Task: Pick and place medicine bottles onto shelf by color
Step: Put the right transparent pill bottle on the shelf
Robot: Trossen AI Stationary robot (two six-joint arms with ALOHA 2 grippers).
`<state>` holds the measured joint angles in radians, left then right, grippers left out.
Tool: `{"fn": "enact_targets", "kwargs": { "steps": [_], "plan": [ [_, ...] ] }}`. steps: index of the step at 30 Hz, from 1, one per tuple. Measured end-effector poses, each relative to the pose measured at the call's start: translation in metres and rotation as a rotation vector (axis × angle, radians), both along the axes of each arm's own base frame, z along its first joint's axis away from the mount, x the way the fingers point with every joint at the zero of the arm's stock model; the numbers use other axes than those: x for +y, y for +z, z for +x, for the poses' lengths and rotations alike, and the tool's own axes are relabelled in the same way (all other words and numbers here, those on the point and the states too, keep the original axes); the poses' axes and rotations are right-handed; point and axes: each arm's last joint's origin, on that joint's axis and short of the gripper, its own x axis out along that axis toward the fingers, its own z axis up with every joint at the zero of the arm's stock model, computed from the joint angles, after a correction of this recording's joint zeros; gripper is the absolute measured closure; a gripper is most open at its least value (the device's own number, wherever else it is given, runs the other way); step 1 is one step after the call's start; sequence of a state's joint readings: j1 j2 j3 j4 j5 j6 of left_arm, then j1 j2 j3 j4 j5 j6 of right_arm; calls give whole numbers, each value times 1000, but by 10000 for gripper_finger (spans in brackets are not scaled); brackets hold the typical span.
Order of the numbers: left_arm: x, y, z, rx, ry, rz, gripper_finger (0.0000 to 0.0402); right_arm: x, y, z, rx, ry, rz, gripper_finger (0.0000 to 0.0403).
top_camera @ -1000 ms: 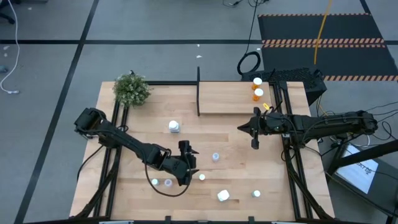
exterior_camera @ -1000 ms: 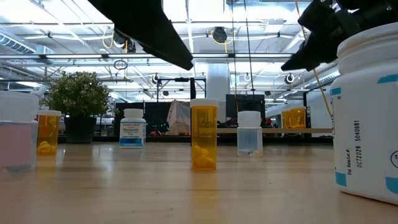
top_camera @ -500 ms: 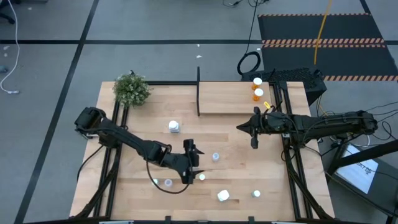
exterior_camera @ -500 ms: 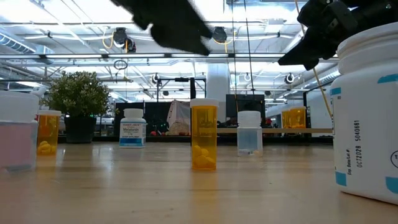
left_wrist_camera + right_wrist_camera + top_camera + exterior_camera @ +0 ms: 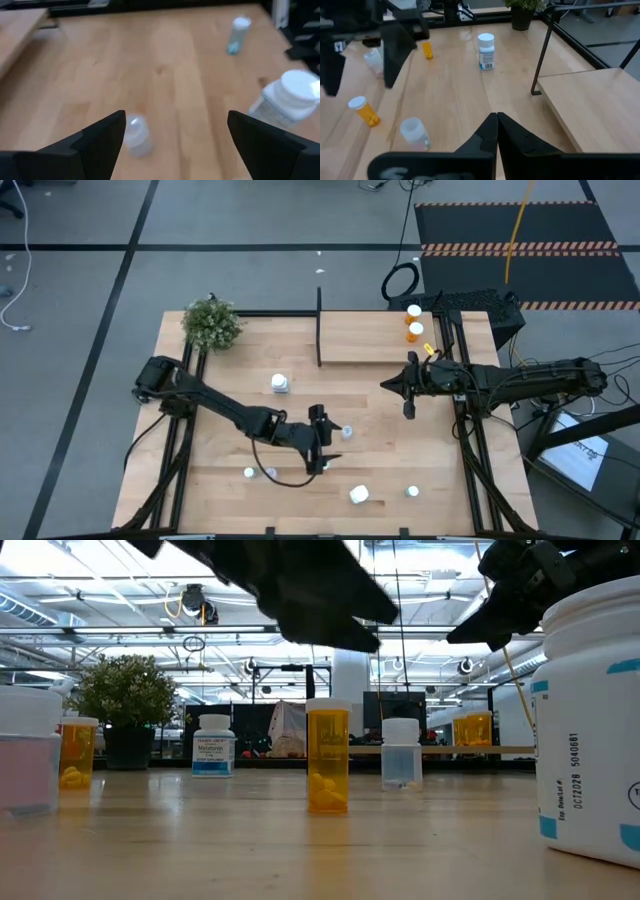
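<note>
Wooden tabletop (image 5: 230,390) carries scattered medicine bottles; shelf (image 5: 375,338) sits at the far side with its black post (image 5: 319,326) at one corner.

Left gripper (image 5: 322,448) is out over mid-tabletop, jaws spread wide with nothing between them. Its wrist view shows a small clear bottle (image 5: 136,134) standing on the wood in the gap ahead of the fingers (image 5: 102,136), not touched. A clear bottle with white cap (image 5: 347,432) stands just beside the gripper in the high view.

Right gripper (image 5: 408,387) hovers near the shelf's front edge, jaws closed together, empty.

Already on the shelf: two orange bottles (image 5: 414,322) at the right end, close together.

On the tabletop:
- white bottle with blue label (image 5: 280,384) towards the plant (image 5: 212,323); the label has a line of print reading roughly "Melatonin" in the low view
- large white bottle (image 5: 359,495) near the front edge; the low view shows it (image 5: 590,730) very close, blue band, sideways print reading roughly "OCT2028 5040861"
- small pale bottles at front left (image 5: 259,473) and one at front right (image 5: 412,492)
- orange bottle (image 5: 328,768) with yellow pills stands upright mid-frame in the low view, clear bottle (image 5: 401,752) behind it
</note>
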<state>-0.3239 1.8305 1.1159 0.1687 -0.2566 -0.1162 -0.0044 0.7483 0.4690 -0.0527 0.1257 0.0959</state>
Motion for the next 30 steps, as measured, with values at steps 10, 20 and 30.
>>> {"fn": "enact_targets", "kwargs": {
  "steps": [10,20,30],
  "plan": [
    [24,-31,15,55,79,-6,51,0,-1,0,5,-1,3,399],
    [25,-55,25,50,41,-33,51,0,0,0,-1,-1,2,399],
    [32,-59,28,40,46,-15,94,0,1,0,-9,3,-9,399]
  ]
}}
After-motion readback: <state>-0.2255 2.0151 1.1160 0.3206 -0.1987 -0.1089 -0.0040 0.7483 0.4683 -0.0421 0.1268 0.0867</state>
